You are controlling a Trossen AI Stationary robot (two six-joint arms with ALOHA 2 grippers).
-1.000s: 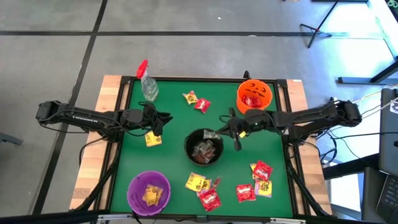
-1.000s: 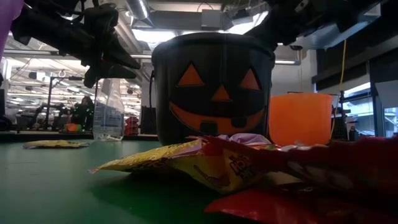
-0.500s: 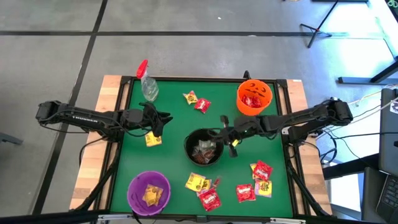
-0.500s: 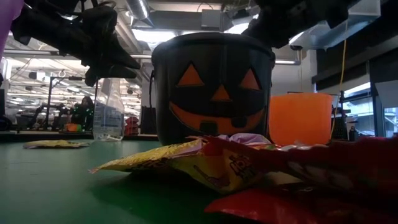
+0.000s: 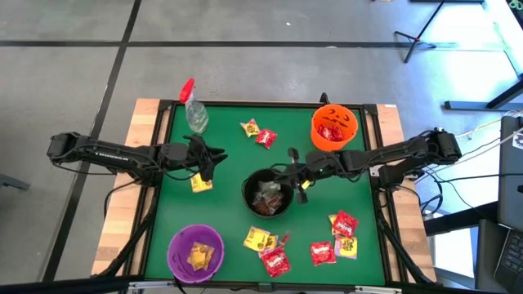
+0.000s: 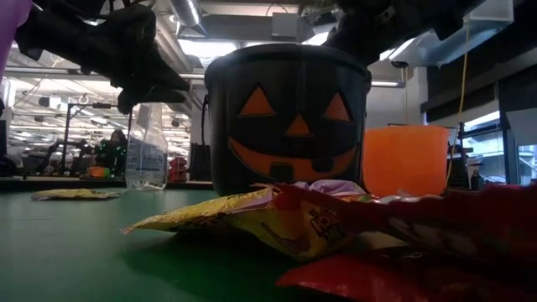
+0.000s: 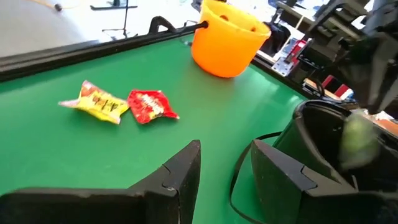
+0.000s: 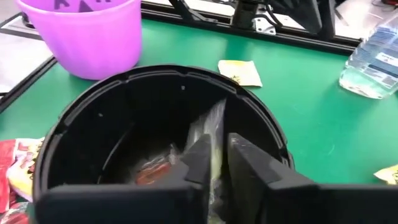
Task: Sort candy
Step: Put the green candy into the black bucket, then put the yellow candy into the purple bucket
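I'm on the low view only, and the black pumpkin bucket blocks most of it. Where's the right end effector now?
Observer: The right end effector is over the open mouth of the black bucket, with a pale candy packet between its fingers.
Operator: Anything in that bucket?
Observer: Yes, wrapped candies lie on its bottom, some of them dark.
Operator: And the left end effector?
Observer: The left end effector hangs open and empty over the mat to the left of the bucket, beside a yellow candy that lies flat there.
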